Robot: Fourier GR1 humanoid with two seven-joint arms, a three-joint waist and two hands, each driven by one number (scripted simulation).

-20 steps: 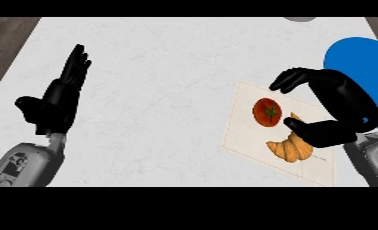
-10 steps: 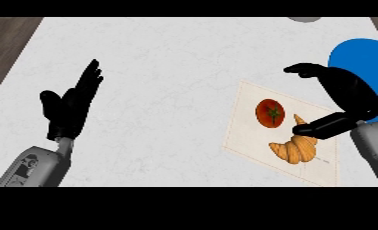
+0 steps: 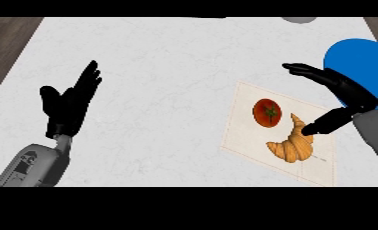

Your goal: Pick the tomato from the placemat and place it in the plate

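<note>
One open right hand [image 3: 341, 90] flanks tomato [image 3: 267, 112].

surface: white counter [image 3: 170, 59] | on it: placemat [image 3: 244, 139], blue plate [image 3: 358, 59]

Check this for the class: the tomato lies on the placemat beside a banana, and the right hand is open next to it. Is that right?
One thing is wrong: it is a croissant, not a banana. The head view shows the tomato on the placemat beside the croissant, with the right hand open next to it.
</note>
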